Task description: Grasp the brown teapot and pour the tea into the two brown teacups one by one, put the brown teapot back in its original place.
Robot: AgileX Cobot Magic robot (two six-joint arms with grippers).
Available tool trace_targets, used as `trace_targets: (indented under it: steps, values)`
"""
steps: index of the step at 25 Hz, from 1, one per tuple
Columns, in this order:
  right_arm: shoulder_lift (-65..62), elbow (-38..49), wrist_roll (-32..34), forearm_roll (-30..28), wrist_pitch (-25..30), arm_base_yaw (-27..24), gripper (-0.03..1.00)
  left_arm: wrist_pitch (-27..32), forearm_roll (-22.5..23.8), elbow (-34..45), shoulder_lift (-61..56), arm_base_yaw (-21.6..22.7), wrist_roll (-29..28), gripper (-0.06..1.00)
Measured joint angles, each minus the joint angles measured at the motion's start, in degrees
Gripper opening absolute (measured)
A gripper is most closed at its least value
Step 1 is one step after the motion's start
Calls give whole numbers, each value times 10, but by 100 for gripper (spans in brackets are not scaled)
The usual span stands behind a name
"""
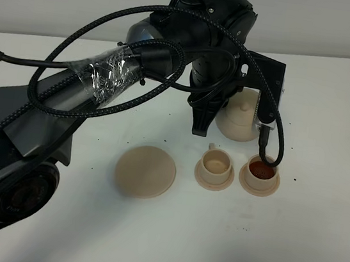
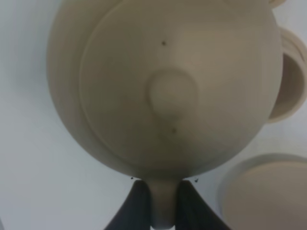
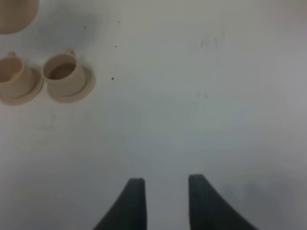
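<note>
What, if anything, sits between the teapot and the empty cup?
Nothing visible. The left gripper holds the brown teapot by its handle just behind the empty teacup. The filled teacup stands to the side, off that path.

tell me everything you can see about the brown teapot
The brown teapot is round, squat, beige-tan, matte and ceramic-looking. Its domed lid is on, with a small knob on top. The left gripper is shut on its loop handle, clamping it from both sides. It stands about upright behind the two teacups, off the wide saucer, partly hidden by the arm. No spout shows, and whether it rests on the table or hangs above it I cannot tell.
</note>
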Motion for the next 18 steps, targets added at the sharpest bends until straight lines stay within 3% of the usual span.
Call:
trace_targets:
  steps: [5,18]
  values:
    - [0,0,0,0,0,0,24,0,-4,13,-16,16,6,13]
    - [0,0,0,0,0,0,24,1,-16,226,-166,68,30,13]
